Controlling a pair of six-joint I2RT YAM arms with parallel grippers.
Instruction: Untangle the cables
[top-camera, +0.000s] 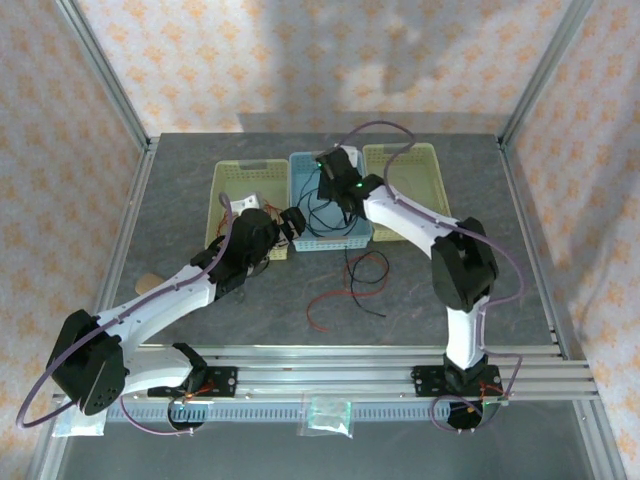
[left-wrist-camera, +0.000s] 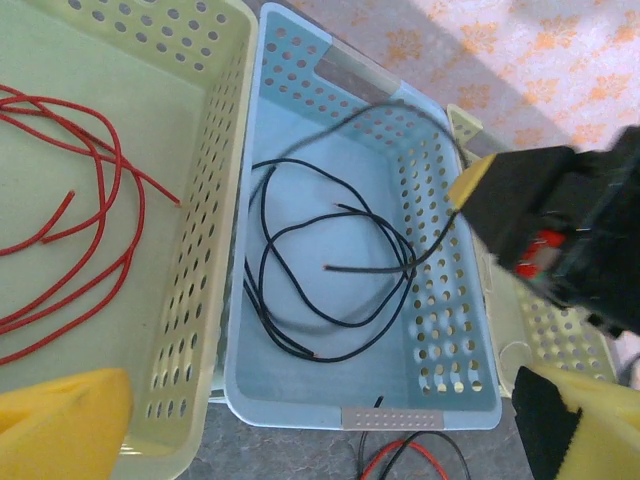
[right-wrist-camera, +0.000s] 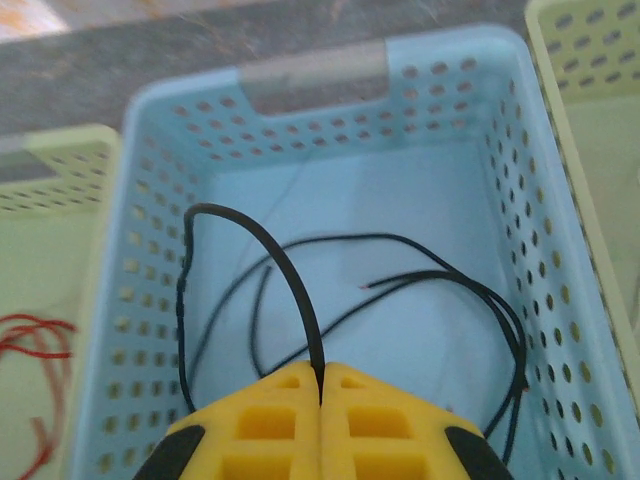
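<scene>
R gripper (right-wrist-camera: 320, 385) is clamped tight on a black cable (right-wrist-camera: 215, 207). Its pads are pinched together, w/ the wire coming up out of the seam and arching over into the blue basket (left-wrist-camera: 440, 300). It hangs over the basket's middle, prob. so the strand drops inside the walls rather than across a rim. More black loops lie on the basket floor, loosely crossed; can't tell if that's one wire or two.

L gripper (top-camera: 288, 225) sits raised at the near end of the baskets, about where the left yellow basket (left-wrist-camera: 200, 250) meets the blue one. Its jaws are spread wide w/ nothing in them. A red cable (left-wrist-camera: 50, 107) lies coiled loose inside that yellow basket, apart from the black ones. Looks like sorting by colour: red left, black mid. The right yellow basket (top-camera: 405, 175) sits on the blue one's other side.

On the table (top-camera: 200, 180), just in front of the blue basket, lies a small tangle (top-camera: 365, 270) of black + red strands. So the job's maybe halfway, my guess.

Next, I'd reckon R lets go once the wire hangs inside, and the open L arm is free to go for the tangle. Risk: the black strand looks springy, so it could flick over the rim or drag out the loops already in there.
</scene>
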